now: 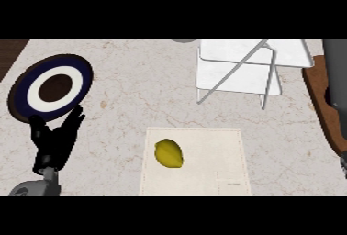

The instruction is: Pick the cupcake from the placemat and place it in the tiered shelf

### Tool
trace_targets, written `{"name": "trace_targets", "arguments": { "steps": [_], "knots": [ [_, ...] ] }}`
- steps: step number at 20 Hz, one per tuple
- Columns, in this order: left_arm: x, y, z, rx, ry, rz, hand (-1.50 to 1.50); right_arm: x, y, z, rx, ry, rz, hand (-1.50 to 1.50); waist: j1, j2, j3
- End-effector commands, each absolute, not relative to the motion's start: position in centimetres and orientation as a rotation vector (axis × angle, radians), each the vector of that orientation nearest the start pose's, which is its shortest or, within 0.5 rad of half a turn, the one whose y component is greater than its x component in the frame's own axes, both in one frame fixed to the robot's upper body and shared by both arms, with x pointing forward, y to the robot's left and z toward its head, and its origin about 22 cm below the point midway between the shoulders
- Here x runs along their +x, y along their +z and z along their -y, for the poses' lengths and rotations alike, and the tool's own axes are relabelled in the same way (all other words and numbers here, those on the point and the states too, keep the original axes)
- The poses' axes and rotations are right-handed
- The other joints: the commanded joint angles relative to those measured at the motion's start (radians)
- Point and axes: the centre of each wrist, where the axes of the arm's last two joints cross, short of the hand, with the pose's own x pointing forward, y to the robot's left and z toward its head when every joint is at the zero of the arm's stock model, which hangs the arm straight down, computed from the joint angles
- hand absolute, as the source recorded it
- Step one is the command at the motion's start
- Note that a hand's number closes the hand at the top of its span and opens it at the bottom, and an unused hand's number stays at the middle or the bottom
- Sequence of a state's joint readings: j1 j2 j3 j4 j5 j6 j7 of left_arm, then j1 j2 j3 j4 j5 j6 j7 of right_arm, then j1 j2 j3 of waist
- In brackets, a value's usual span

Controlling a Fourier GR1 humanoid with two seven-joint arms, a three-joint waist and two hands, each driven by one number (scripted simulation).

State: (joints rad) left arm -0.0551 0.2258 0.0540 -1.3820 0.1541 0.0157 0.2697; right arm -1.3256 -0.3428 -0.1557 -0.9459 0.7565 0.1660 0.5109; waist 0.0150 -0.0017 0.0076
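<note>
A yellow, lemon-shaped object [169, 153] lies on the left half of the beige placemat [210, 160]; no cupcake shape is recognisable. The white tiered shelf [237, 69] with thin metal struts stands at the back, right of centre. My left hand [55, 137] rests open at the lower left, fingers pointing up, well left of the placemat and just below the plate. At the right edge only a dark grey arm part [337, 73] shows; my right hand itself is out of view.
A round plate [51, 87] with dark blue, white and brown rings lies at the back left. A curved brown wooden cutting board lies down the right side. Dark wood shows at the top left corner.
</note>
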Motion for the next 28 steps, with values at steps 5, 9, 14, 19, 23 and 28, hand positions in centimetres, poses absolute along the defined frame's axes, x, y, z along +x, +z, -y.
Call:
{"name": "trace_targets", "arguments": {
  "steps": [5,9,14,19,23,28],
  "knots": [
    [24.9,-2.6,-28.6,0.088,0.032,1.111,0.00,43.6,32.8,19.2,-0.935,0.488,1.567,1.50,-0.009,0.004,-0.008],
    [24.5,-1.7,-29.6,0.079,0.028,1.108,0.00,43.4,34.9,19.6,-0.851,0.304,1.590,-1.50,0.001,0.003,-0.008],
    [25.2,-2.1,-28.1,0.086,0.025,1.108,0.00,42.9,36.0,19.8,-0.682,0.136,1.680,-1.50,-0.004,0.004,-0.008],
    [24.9,-2.6,-30.0,0.074,0.037,1.108,0.00,42.7,37.6,21.4,-0.553,-0.038,1.725,-1.50,-0.002,0.005,-0.008],
    [24.2,-2.6,-29.7,0.094,0.018,1.109,0.00,42.5,36.9,23.8,-0.599,-0.199,1.746,-1.50,-0.002,0.004,-0.008],
    [24.9,-2.9,-28.5,0.096,0.044,1.117,0.00,40.4,40.2,27.5,-0.776,-0.328,1.714,-1.50,-0.020,0.000,-0.008]
  ]
}}
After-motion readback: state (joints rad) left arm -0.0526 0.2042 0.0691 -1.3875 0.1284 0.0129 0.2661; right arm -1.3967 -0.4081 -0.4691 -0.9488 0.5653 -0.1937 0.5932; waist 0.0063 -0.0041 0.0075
